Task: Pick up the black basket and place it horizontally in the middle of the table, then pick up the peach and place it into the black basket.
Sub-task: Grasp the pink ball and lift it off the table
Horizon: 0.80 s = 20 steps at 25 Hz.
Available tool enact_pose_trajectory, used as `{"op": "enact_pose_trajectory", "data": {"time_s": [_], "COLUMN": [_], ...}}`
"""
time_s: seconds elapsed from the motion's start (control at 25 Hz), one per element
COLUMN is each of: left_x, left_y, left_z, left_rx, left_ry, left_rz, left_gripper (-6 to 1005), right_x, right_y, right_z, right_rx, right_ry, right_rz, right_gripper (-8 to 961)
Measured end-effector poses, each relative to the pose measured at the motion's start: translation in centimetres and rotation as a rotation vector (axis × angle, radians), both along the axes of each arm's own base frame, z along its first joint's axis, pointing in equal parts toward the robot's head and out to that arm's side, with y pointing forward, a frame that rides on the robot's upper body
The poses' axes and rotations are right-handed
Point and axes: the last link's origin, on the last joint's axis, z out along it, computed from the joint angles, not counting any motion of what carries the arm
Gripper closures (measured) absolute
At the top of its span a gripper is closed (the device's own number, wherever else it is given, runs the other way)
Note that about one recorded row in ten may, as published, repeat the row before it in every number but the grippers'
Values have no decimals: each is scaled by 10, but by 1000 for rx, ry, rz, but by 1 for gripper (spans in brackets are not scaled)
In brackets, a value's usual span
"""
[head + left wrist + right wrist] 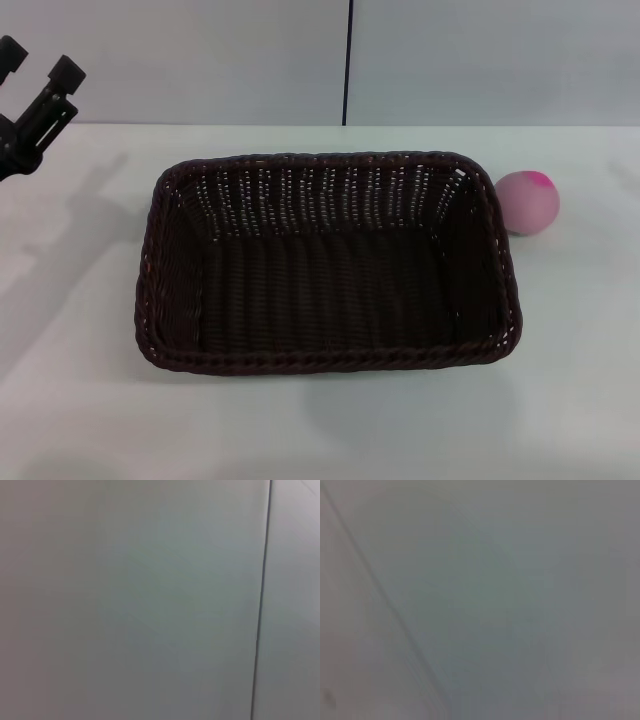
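Observation:
The black basket (pixel 330 362) lies lengthwise across the middle of the white table (pixel 320 430), and nothing is inside it. The peach (pixel 527 202), pale pink with a magenta patch on top, rests on the table just off the basket's far right corner, close to the rim. My left gripper (pixel 38 64) is raised at the far left, well away from the basket, open with nothing between its fingers. My right gripper is out of view. Both wrist views show only a plain pale surface with a thin dark seam.
A pale wall with a dark vertical seam (pixel 347 60) stands behind the table's far edge. White tabletop runs all around the basket, widest along the near side and on the left.

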Motion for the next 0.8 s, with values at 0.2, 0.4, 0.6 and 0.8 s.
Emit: {"op": "enact_pose_trajectory", "data": {"time_s": [0.2, 0.4, 0.6, 0.8], "left_x": [0, -1, -3, -5], "left_y": [2, 1, -2, -5], "left_z": [-4, -5, -7, -8], "left_rx": [-9, -13, -19, -22], "left_ry": [-5, -8, -16, -22], "left_rz": [10, 15, 23, 32], "left_gripper": [190, 191, 191, 192], "right_x": [-20, -32, -44, -48], "right_y": [18, 33, 43, 50], "right_z": [-6, -28, -50, -73], "right_rx": [-249, -432, -480, -518], "right_ry": [-146, -324, -405, -464], "right_rz": [-67, -110, -81, -74], "right_gripper": [216, 224, 223, 224]}}
